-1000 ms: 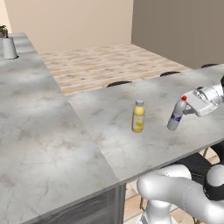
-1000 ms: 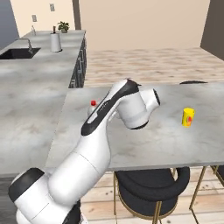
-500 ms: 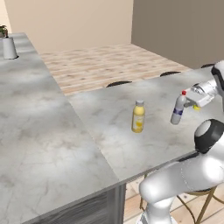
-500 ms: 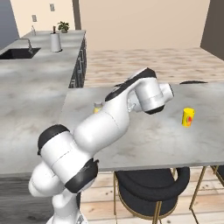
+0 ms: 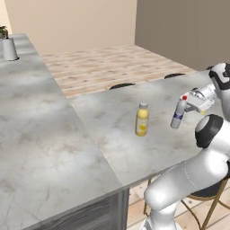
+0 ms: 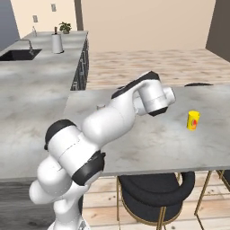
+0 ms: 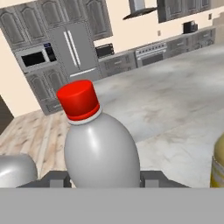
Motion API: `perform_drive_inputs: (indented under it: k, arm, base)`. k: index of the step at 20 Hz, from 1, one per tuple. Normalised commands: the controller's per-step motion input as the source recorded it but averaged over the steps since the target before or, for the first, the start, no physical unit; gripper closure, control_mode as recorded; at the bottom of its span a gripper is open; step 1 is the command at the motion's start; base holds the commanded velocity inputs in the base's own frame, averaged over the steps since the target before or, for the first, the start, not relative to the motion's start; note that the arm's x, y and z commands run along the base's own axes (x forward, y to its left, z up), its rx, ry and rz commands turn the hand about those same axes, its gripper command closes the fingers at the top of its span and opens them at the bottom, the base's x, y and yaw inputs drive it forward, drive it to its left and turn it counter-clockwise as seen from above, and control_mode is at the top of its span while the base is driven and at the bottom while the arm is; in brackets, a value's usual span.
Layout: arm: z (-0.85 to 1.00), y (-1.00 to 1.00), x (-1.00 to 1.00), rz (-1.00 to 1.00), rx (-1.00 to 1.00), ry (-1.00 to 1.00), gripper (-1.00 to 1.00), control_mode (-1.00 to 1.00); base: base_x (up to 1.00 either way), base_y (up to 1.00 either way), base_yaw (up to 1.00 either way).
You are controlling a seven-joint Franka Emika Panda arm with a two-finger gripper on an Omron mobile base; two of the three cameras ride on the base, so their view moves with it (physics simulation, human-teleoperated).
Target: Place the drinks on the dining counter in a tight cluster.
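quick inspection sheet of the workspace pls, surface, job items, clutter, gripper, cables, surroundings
surface: dining counter, light-grey marbled slab, joined to a longer marbled counter.
job's things: yellow bottle upright on the dining counter; red-capped silver bottle held slightly tilted to its right, apart from it; small yellow container standing on the counter in the right base view.
clutter: nothing seen.
grippers: gripper shut on the red-capped silver bottle, fingers at its sides.
cables: nothing seen.
surroundings: black stools under the counter, sink, potted plant, wooden floor.
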Motion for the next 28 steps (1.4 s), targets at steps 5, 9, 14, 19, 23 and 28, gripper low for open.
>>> perform_drive_inputs:
  k: [5, 9, 14, 19, 23, 28]
  arm:
    - [-0.34, 0.03, 0.0, 0.0, 0.0, -0.1, 1.0, -1.0]
    - [-0.09, 0.0, 0.0, 0.0, -0.02, -0.06, 1.0, -1.0]
    - [0.0, 0.16, 0.0, 0.0, -0.08, -0.07, 1.0, -1.0]
    - [0.0, 0.36, 0.01, 0.0, -0.14, -0.02, 1.0, -1.0]
    - [0.0, 0.28, 0.01, 0.0, -0.12, 0.0, 1.0, -1.0]
    - [0.0, 0.1, 0.0, 0.0, -0.07, 0.0, 1.0, -1.0]
  base:
    - [0.0, 0.0, 0.0]
    - [0.0, 0.0, 0.0]
    - [0.0, 0.0, 0.0]
    - [0.0, 0.0, 0.0]
    - [0.0, 0.0, 0.0]
    - [0.0, 0.0, 0.0]
